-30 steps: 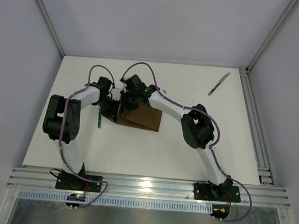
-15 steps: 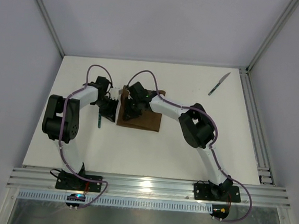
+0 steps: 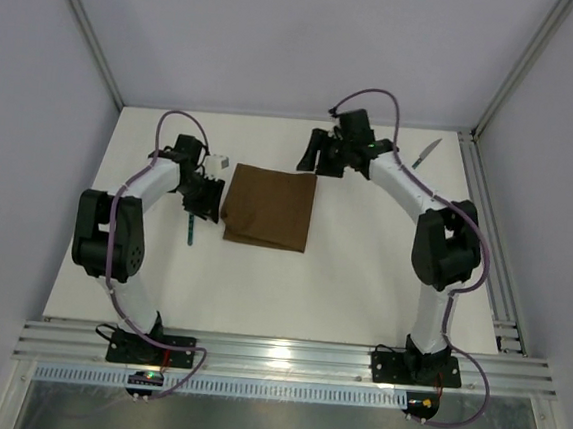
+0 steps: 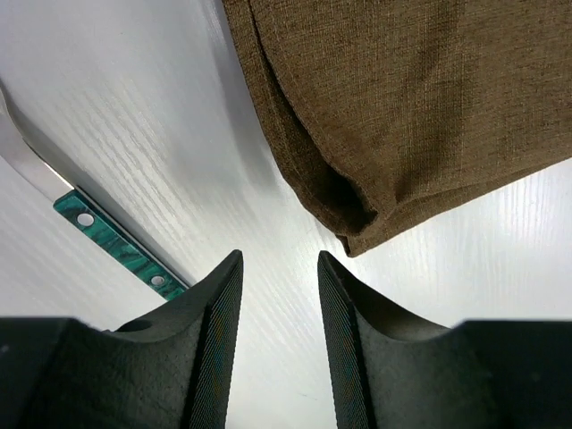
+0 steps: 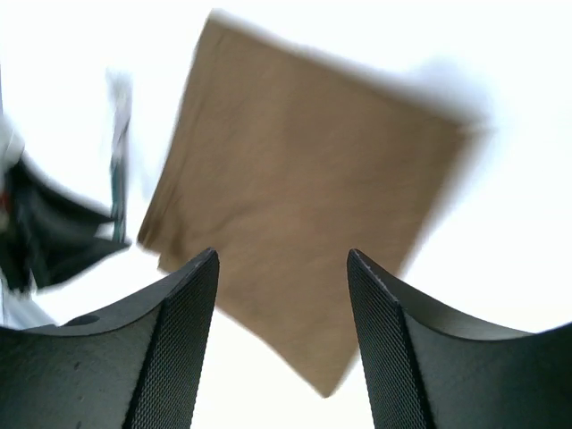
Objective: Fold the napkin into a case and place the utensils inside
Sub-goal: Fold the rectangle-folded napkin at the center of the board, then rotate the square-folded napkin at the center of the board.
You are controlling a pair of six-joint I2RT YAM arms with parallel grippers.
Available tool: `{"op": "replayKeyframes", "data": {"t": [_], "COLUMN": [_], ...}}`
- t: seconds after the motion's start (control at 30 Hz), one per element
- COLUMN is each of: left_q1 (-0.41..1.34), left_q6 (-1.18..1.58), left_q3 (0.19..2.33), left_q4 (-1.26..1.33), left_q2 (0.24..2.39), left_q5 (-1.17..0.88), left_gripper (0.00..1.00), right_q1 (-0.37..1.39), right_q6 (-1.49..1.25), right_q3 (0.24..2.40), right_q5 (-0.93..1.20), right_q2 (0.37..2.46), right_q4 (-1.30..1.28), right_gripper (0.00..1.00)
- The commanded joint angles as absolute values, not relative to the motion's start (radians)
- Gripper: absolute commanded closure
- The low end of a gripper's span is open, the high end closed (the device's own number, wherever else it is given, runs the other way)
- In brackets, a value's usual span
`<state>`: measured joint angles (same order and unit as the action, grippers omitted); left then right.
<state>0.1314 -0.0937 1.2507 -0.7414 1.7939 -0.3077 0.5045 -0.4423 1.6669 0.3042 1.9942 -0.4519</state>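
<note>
The napkin (image 3: 269, 208) lies flat near the middle of the white counter (image 3: 360, 291), folded over into a layered rectangle. It is far wider than a knife-length pouch, so I judge that more folding is needed before it can serve as a case.

The left wrist view shows its near left corner, where the doubled layers puff up a little and one small fold gapes open. The cloth is soft, matte and woven. It should be light and limp, sagging when lifted, and its layers may slide apart. It is neither fragile nor likely to slip between the pads. The best hold looks to be at the corners of one edge, one tool on each, pinching every layer together.

The left tool (image 3: 208, 198) sits low just beside the napkin's left edge. Its jaws are apart with bare counter between them, and it holds nothing. The right tool (image 3: 312, 157) hangs just beyond the napkin's far right corner, jaws wide apart and empty. Its own view looks down on the napkin and is blurred.

The fork (image 3: 192, 228) lies just left of the napkin's near left corner, not touching it, with its teal handle close to the left tool. The knife (image 3: 421, 160) lies well apart, to the far right of the napkin. Nothing rests on the cloth. Only the fork stands in the way, since a tool working the left edge could knock it.
</note>
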Motion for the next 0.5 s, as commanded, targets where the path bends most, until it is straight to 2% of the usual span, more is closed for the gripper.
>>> {"op": "replayKeyframes", "data": {"t": [0.0, 0.1, 0.23, 0.47], "left_q1": [0.127, 0.127, 0.129, 0.141], "left_q6": [-0.106, -0.103, -0.089, -0.084], "left_q3": [1.287, 1.298, 1.312, 1.315], "left_q4": [-0.782, -0.792, -0.793, -0.795], "left_q2": [1.750, 1.749, 1.741, 1.753], "left_q5": [-0.308, -0.305, -0.340, -0.336], "left_gripper": [0.58, 0.56, 0.52, 0.51], "right_q1": [0.384, 0.362, 0.357, 0.341], "right_q6": [-0.436, -0.459, -0.485, -0.587], "right_q3": [1.606, 1.635, 1.692, 1.641], "right_q5": [0.291, 0.388, 0.394, 0.416], "right_q2": [1.997, 2.062, 2.144, 2.206], "right_q4": [-0.456, -0.416, -0.410, -0.293], "right_gripper": [0.36, 0.35, 0.36, 0.39]}}
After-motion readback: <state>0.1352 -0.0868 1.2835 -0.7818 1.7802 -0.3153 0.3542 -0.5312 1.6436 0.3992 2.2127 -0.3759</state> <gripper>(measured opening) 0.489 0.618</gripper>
